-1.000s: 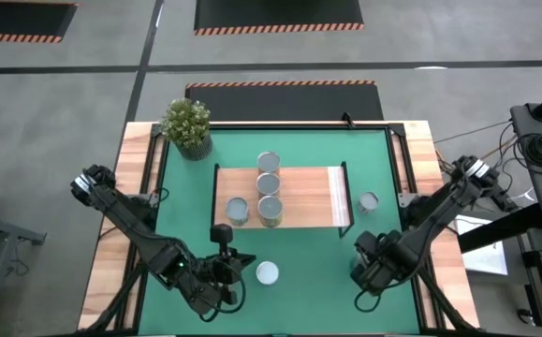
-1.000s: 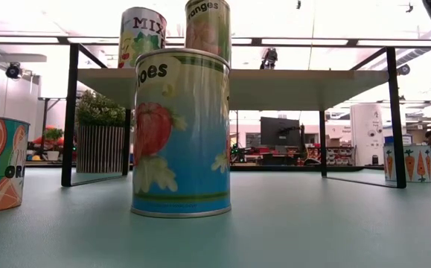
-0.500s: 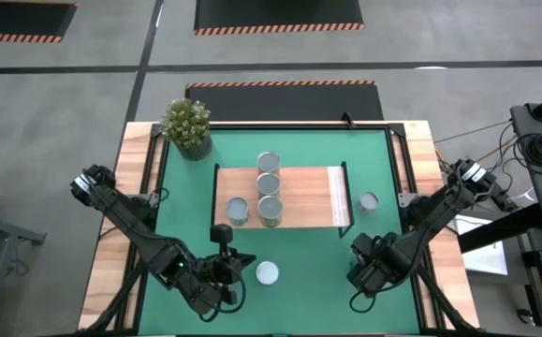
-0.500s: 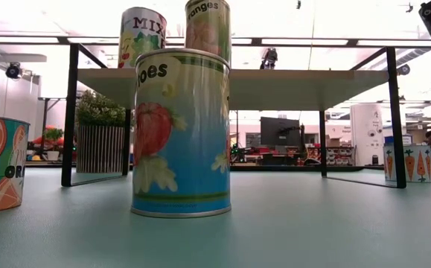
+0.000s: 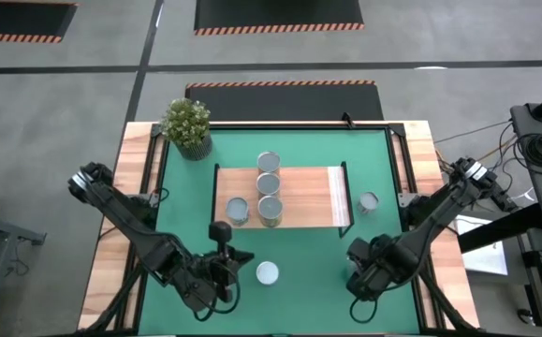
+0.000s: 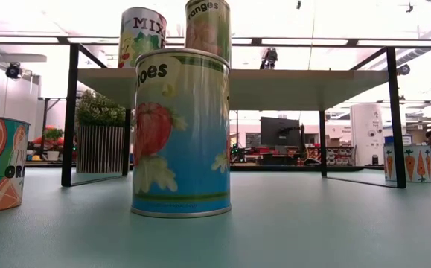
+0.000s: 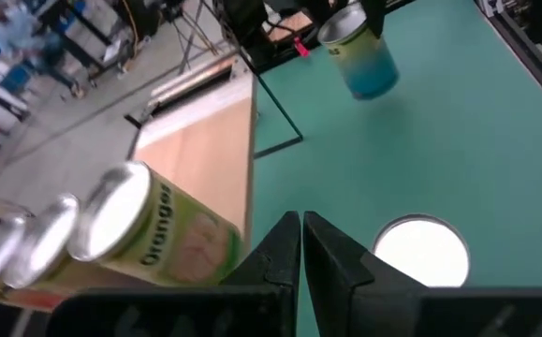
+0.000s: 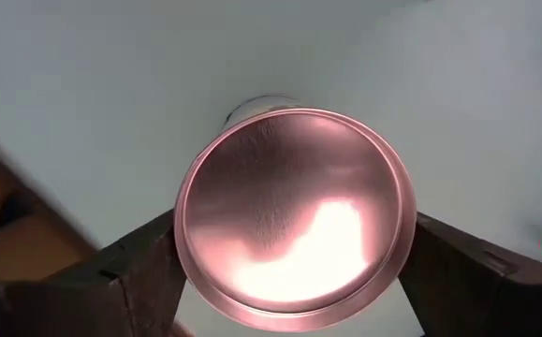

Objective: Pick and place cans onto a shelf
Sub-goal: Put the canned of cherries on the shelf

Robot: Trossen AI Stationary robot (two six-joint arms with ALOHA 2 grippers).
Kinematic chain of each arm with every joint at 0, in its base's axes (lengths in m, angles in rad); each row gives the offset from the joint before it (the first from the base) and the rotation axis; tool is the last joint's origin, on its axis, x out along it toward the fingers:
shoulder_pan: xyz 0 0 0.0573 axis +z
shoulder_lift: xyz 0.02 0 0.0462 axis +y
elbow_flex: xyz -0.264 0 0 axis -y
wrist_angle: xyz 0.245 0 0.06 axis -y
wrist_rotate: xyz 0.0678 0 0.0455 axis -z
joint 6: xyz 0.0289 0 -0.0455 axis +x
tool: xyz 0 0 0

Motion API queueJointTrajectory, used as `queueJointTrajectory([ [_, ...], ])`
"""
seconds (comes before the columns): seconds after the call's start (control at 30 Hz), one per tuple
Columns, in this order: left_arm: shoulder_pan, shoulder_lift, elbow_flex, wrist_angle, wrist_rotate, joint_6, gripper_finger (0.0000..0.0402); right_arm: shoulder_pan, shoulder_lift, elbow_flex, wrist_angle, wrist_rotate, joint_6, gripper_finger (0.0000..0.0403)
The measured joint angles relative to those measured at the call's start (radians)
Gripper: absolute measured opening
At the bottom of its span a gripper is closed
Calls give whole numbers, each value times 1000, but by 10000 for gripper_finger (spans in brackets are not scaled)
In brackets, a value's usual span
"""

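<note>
Shelf cans (image 6: 142, 37): "MIX", "ranges"; table can (image 6: 182, 134): "oes".

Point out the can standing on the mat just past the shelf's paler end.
The carrot-labelled can, alone on the green mat to the right of the shelf. The other visible cans stand on the shelf or in front of it.

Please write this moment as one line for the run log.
left hand: shut, empty, beside loose can | right hand: gripping held can | shelf: carries four cans
</note>
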Motion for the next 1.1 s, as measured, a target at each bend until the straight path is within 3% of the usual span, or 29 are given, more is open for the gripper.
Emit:
queueJointTrajectory([
  [0.33, 0, -76, -22, 98, -1, 216, 0, -7, 0, 223, -1, 173, -202, 304],
  [0.5, 4, -152, -142, 320, 41, 370, 0, -36, 0, 313, -1, 264, -316, 306],
  [0.8, 9, -342, -380, 649, 55, 431, 0, -146, 0, 426, -34, 259, -485, 305],
  [1.1, 10, -416, -427, 676, 54, 424, 0, -291, 0, 539, -228, 266, -654, 306],
])
